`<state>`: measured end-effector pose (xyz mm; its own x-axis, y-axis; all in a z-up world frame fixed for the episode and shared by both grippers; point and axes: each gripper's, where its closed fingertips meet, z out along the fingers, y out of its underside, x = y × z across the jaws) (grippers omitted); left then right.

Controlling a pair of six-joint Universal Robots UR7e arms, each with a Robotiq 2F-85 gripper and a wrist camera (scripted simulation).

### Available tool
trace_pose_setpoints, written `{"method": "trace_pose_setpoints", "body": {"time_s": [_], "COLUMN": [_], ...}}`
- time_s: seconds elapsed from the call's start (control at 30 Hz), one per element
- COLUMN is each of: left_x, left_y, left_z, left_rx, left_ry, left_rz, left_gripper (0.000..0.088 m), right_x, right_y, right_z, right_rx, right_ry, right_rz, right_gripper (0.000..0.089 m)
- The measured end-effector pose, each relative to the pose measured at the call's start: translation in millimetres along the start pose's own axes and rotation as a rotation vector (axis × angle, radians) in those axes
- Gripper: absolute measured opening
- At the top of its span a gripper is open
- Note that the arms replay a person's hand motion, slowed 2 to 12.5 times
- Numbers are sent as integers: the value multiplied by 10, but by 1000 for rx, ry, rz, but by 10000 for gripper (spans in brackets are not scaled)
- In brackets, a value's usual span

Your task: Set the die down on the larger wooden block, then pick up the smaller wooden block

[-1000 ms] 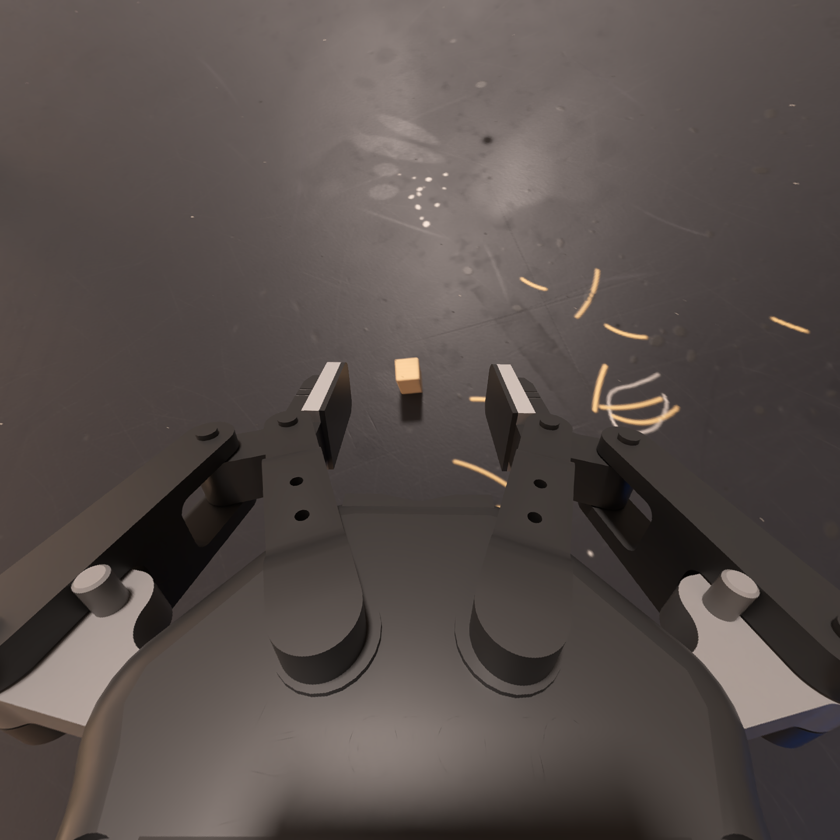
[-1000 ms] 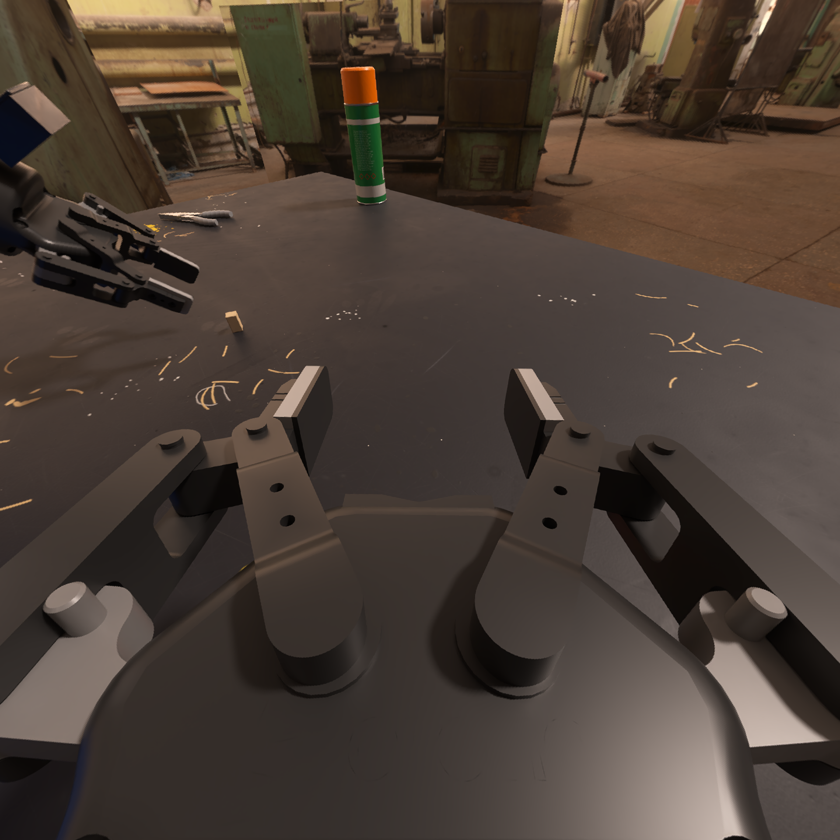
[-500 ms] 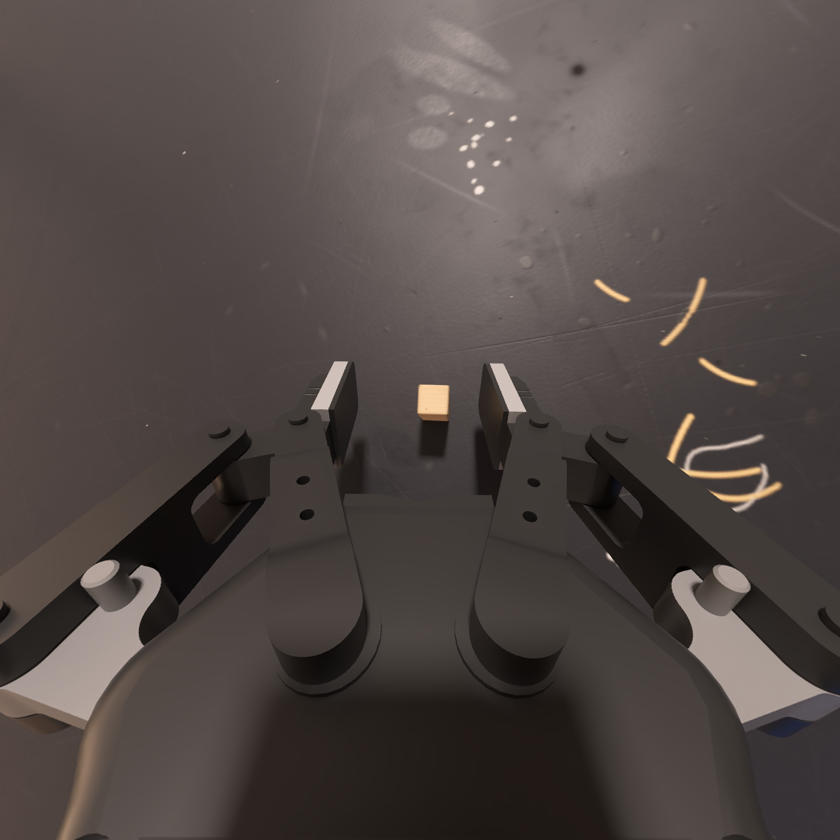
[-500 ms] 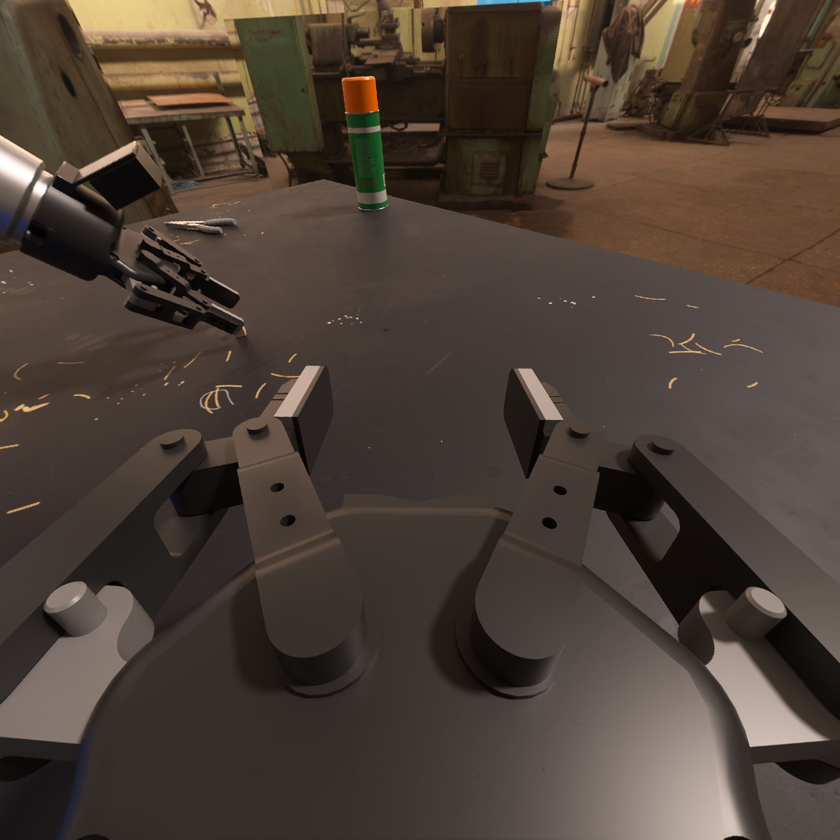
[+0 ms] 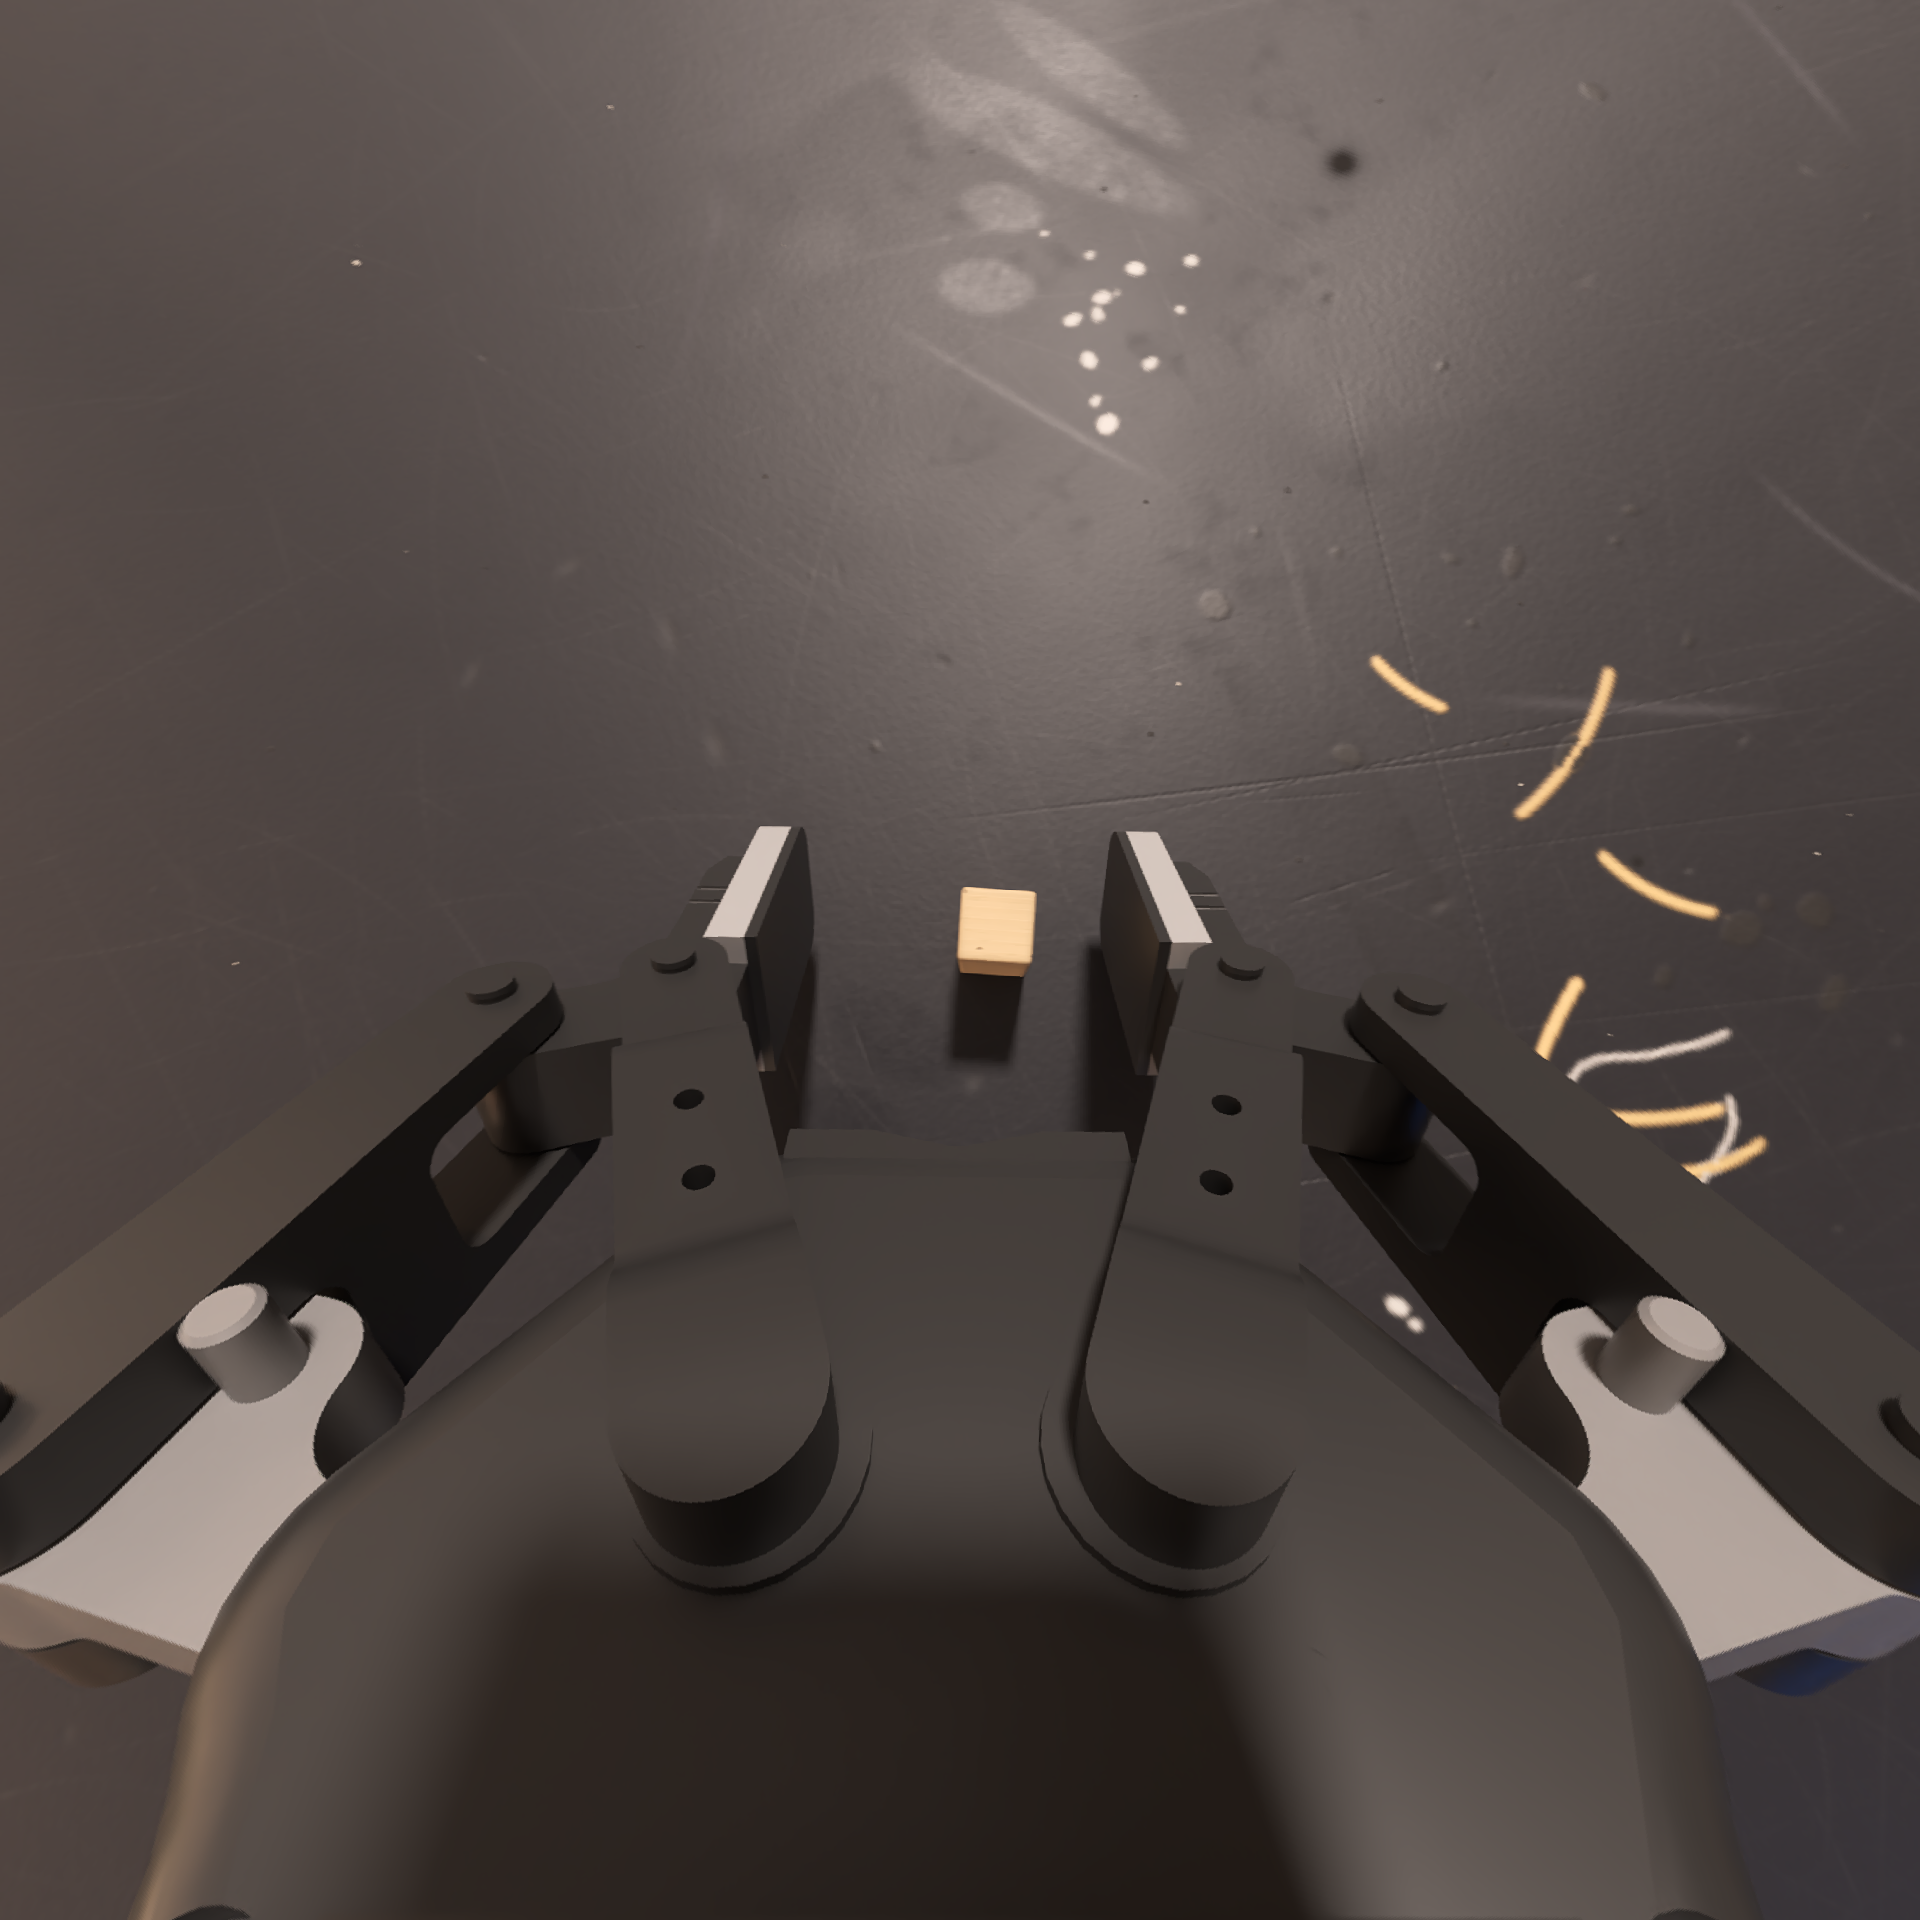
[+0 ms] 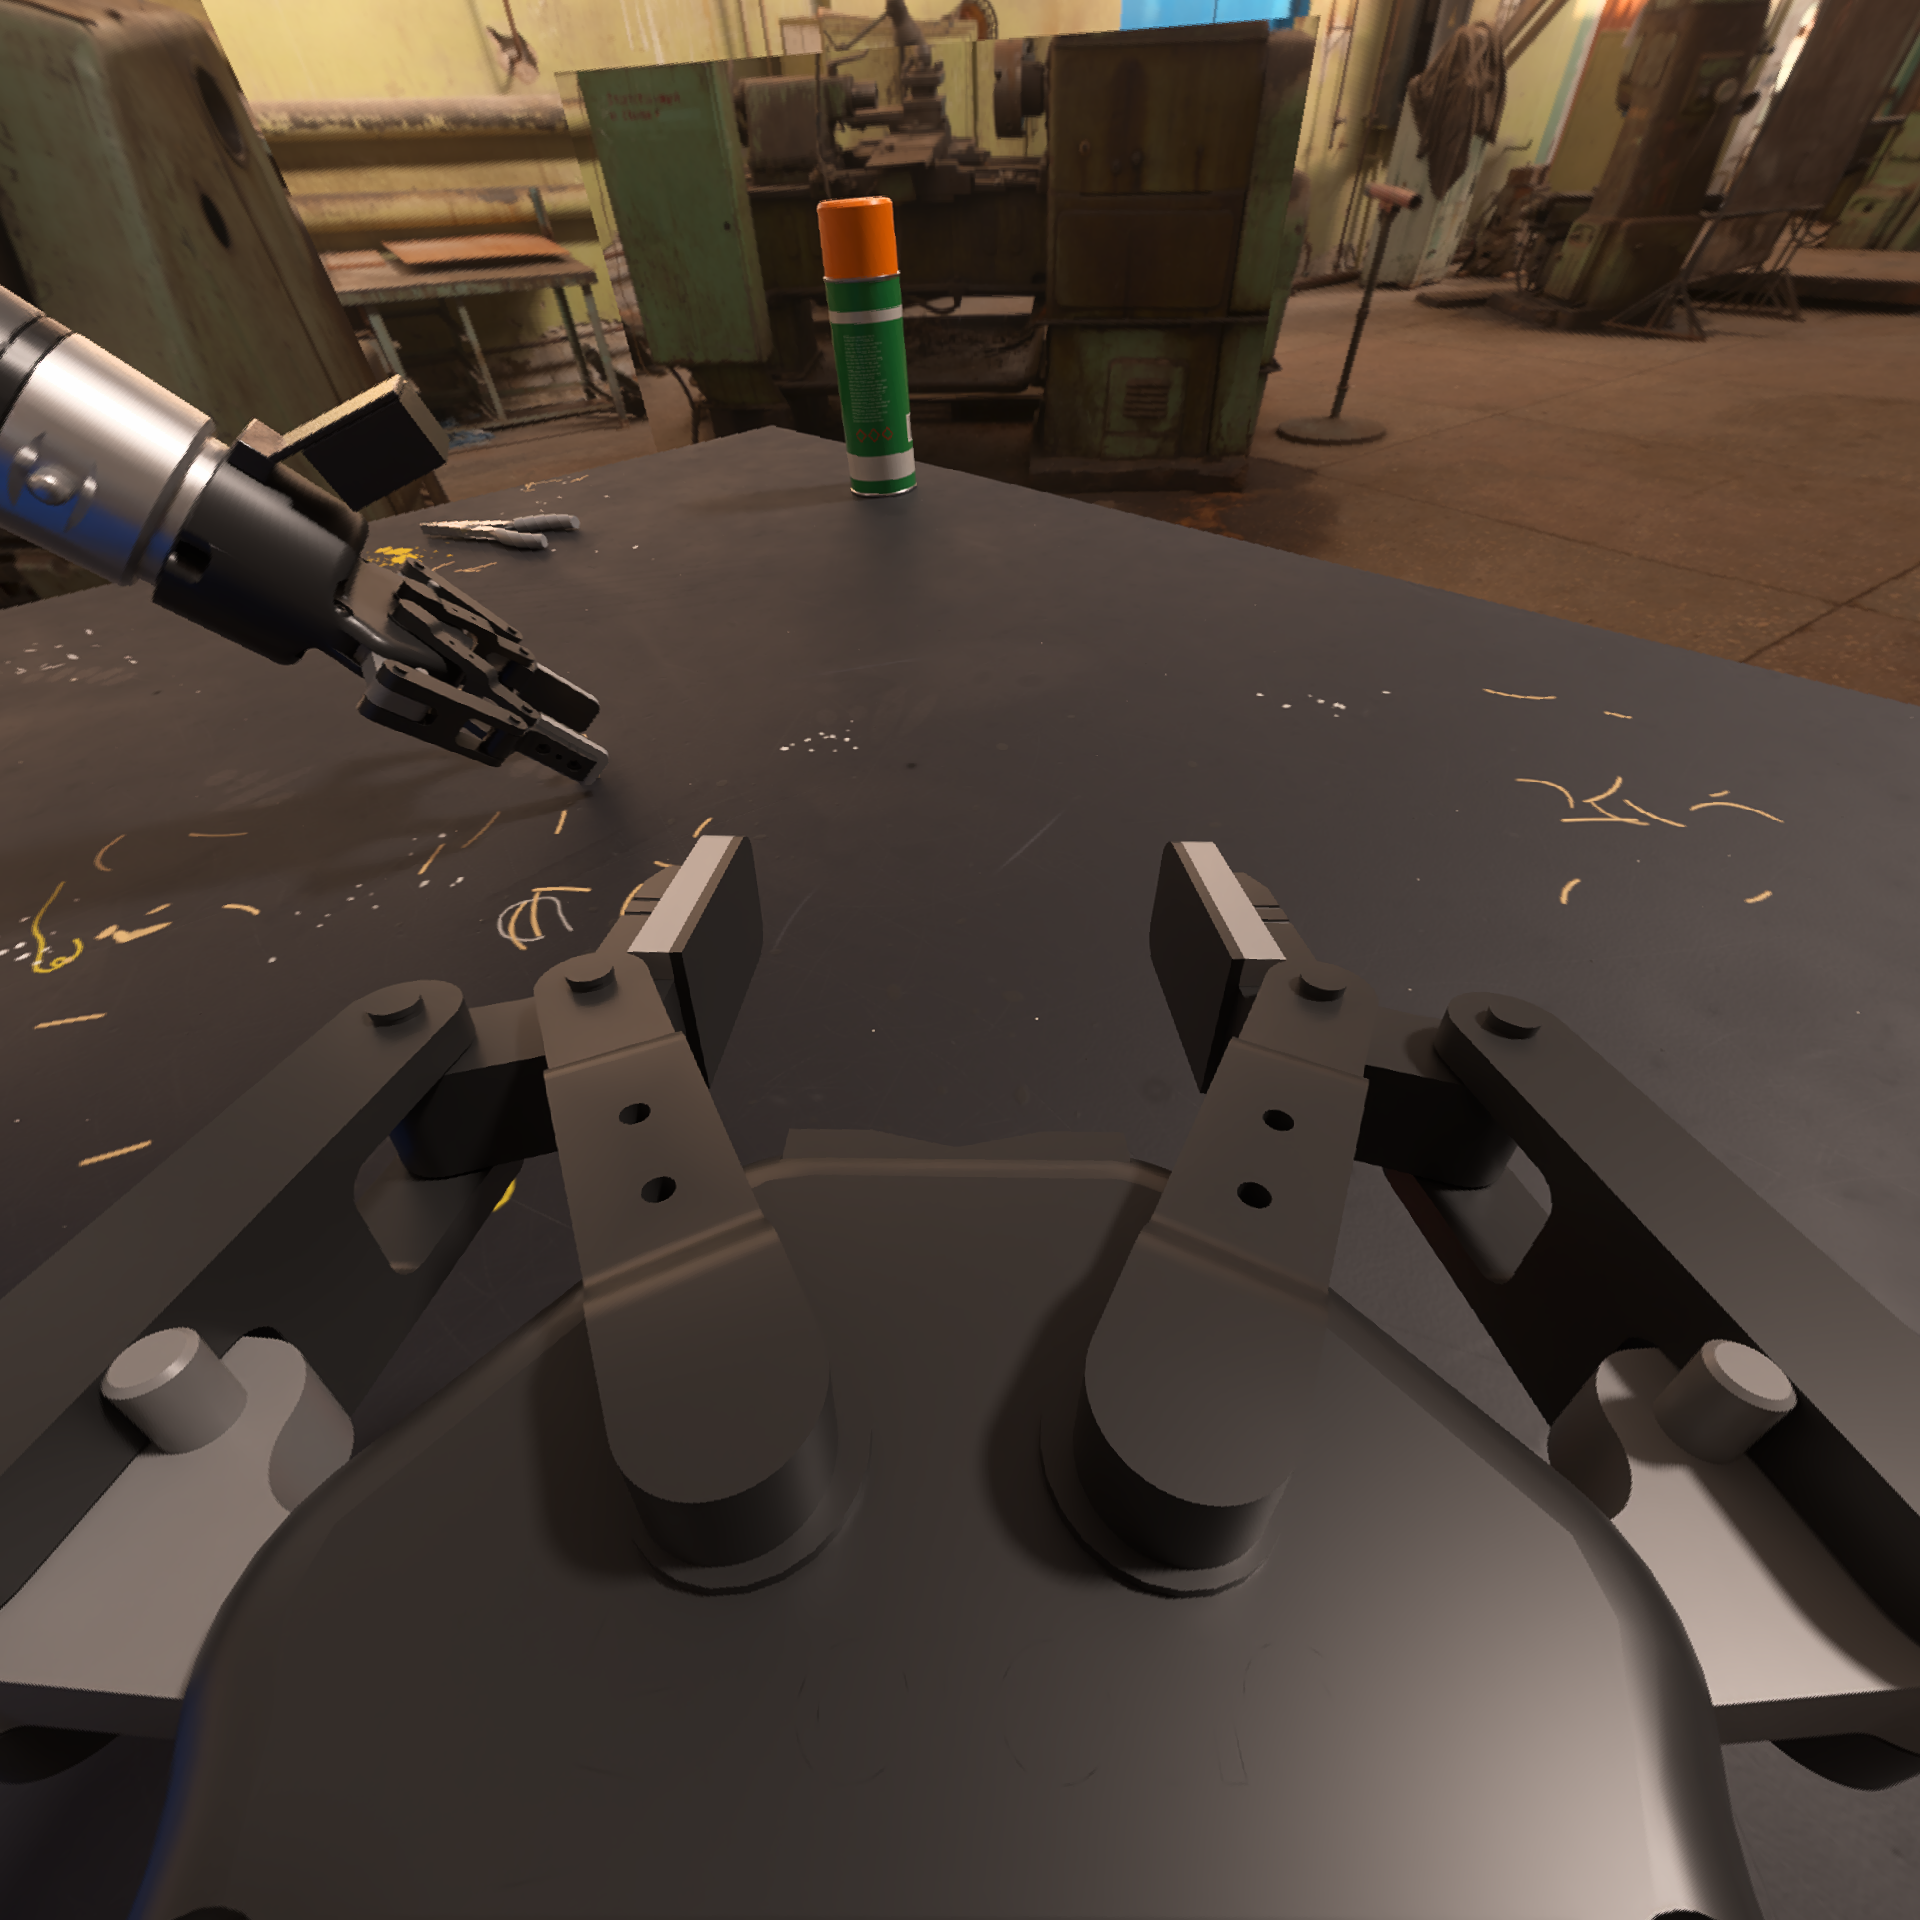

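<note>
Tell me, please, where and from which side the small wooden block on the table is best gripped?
Grip the small wooden block across its two flat side faces, coming from above. It lies squarely on the dark table, between the fingers of the open left tool, with each side face turned towards a pad, so closing should probably pinch it evenly.

Right wrist view: small block hidden behind left end effector (image 6: pixel 582 764).

Left gripper (image 5: pixel 954 914) low, jaws spread, right gripper (image 6: pixel 954 935) raised, jaws spread

A machine workshop: old green lathes (image 6: pixel 914 177), a scratched dark steel table (image 6: pixel 1039 665), scattered metal shavings (image 6: pixel 1631 810).
</note>
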<state>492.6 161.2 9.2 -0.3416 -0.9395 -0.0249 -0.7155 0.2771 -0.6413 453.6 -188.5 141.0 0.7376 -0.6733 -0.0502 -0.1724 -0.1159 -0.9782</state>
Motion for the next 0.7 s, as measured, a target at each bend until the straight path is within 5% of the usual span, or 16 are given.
{"method": "trace_pose_setpoints", "body": {"time_s": [0.6,0.7], "left_x": [57,47], "left_y": [16,4], "left_z": [-21,-28], "left_rx": [34,45], "left_ry": [24,20], "left_rz": [53,60], "left_gripper": [121,117], "right_x": [-88,-88], "right_y": [-27,-27], "right_z": [4,7], "right_rx": [4,5], "right_ry": [-19,-21], "right_rz": [-15,-10], "right_gripper": [659,658]}}
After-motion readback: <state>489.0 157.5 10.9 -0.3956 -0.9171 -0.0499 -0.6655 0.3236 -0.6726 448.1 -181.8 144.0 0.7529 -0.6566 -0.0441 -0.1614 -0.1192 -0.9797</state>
